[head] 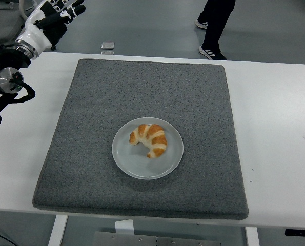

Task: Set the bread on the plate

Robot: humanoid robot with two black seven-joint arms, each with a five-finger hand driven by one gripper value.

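Note:
A golden croissant point(150, 139) lies on the round translucent plate point(127, 159), slightly above and right of the plate's middle. The plate rests near the centre of a grey mat point(142, 92). My left hand point(60, 13) is raised at the top left corner of the picture, far from the plate, its fingers spread and holding nothing. The black left arm point(8, 77) runs down along the left edge. The right arm does not show.
The white table point(275, 128) extends right and left of the mat. A small grey object point(107, 45) sits at the table's far edge. A person's legs and shoes point(212, 31) stand beyond the table at the top.

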